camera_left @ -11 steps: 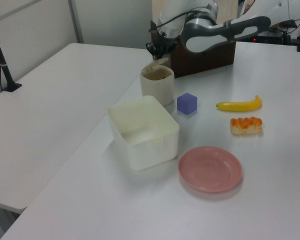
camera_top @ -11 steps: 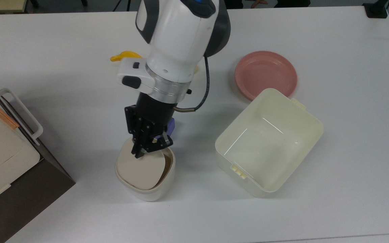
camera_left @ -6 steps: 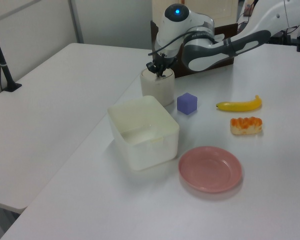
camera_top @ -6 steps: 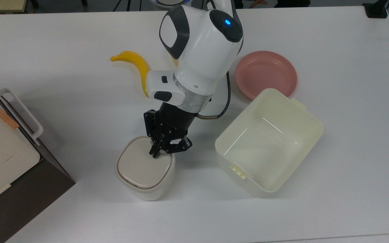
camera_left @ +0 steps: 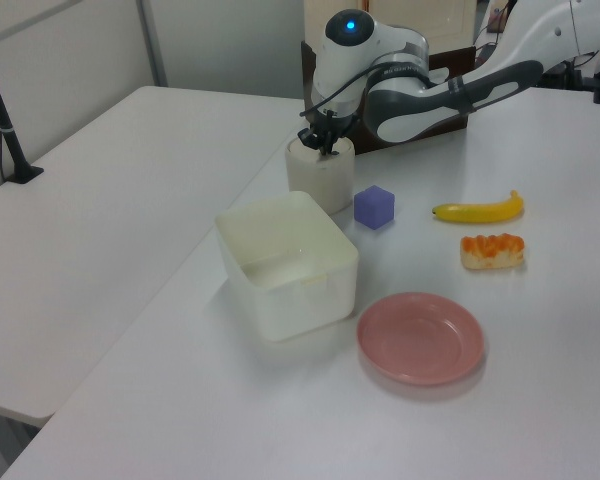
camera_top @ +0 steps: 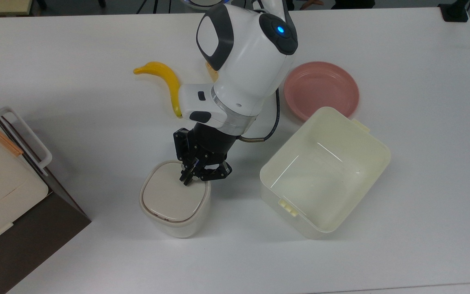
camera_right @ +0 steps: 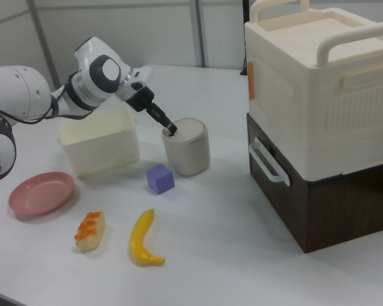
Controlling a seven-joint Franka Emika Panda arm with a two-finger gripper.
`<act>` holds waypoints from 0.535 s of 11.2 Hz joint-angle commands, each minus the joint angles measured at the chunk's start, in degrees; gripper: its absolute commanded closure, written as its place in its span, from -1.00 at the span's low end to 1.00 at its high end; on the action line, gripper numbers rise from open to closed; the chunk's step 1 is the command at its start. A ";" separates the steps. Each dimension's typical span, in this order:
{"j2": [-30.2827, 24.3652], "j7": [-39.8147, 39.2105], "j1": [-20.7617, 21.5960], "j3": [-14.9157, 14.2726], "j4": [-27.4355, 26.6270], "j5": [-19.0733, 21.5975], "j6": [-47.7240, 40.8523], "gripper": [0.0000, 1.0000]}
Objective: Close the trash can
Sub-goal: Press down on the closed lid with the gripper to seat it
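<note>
The trash can [camera_top: 169, 201] is a small cream-white rounded bin near the front of the white table, and its beige lid lies flat in the rim. My gripper [camera_top: 187, 179] points down at the lid's far right corner, fingers shut with nothing between them, the tips at or just above the lid. In the left view the gripper [camera_left: 327, 148] stands over the trash can [camera_left: 318, 180]. In the right view the gripper [camera_right: 171, 131] touches the top left edge of the trash can [camera_right: 190, 153].
A pale-yellow open tub [camera_top: 320, 232] sits right of the bin in the top view, with a pink plate [camera_top: 320, 87] behind it. A banana [camera_top: 165, 77] lies left of the arm. A purple cube [camera_right: 159, 178] sits beside the bin. A large cream box [camera_right: 319, 95] stands on a brown cabinet.
Earlier the lid stood tilted with the tan inside showing. Now it lies flat. The arm swung toward the top view's right, uncovering the banana.
</note>
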 commanded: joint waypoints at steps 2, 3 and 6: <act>0.51 -0.23 0.78 0.24 -2.66 0.24 -2.94 0.81; 0.08 -0.05 0.43 -0.02 -1.96 0.59 -2.59 0.79; -1.50 3.97 -1.06 -0.81 1.04 1.91 0.91 0.76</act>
